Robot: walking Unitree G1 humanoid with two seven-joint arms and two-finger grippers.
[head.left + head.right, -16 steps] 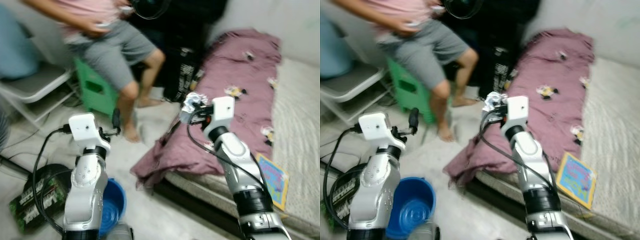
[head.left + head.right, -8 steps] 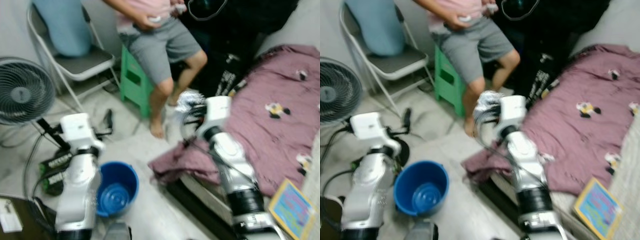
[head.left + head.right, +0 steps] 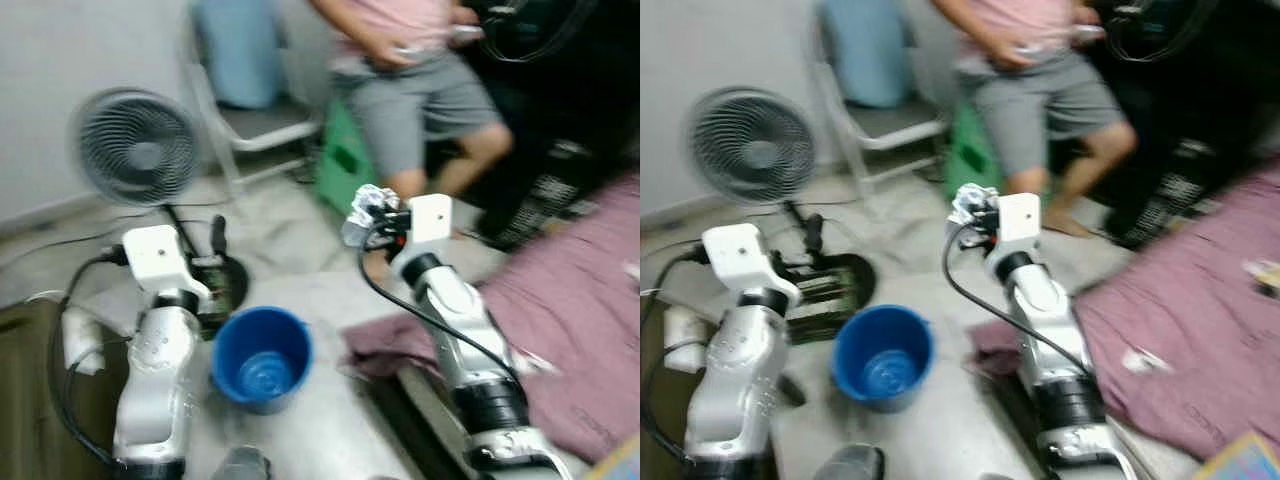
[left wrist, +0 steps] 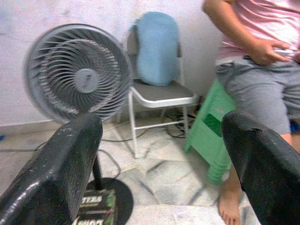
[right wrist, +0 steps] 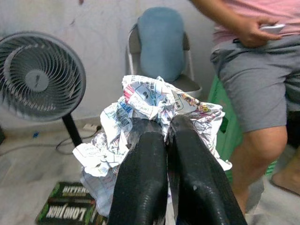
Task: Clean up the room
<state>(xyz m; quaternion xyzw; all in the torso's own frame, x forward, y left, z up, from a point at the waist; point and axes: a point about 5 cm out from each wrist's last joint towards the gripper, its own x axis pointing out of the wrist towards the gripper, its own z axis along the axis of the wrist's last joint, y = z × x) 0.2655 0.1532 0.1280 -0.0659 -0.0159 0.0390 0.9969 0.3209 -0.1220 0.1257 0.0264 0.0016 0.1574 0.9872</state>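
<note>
My right gripper (image 5: pixel 168 126) is shut on a crumpled ball of printed paper (image 5: pixel 154 108), held up at chest height in front of me (image 3: pixel 368 210). A blue bucket (image 3: pixel 262 355) stands on the floor below, between my two arms and left of the paper. The left gripper (image 3: pixel 218 235) is raised above the floor left of the bucket. Its black fingers (image 4: pixel 61 168) stand wide apart with nothing between them.
A standing fan (image 3: pixel 135 145) and a folding chair with a blue cushion (image 3: pixel 255 110) are at the back left. A person sits on a green stool (image 3: pixel 345 165) behind the paper. A purple blanket (image 3: pixel 570 320) hangs off the bed at right. A dark box (image 3: pixel 825 285) lies by the fan's base.
The camera has swung left, so the fan, chair and bucket now sit nearer the middle and the bed has slid right. The right gripper still holds the paper.
</note>
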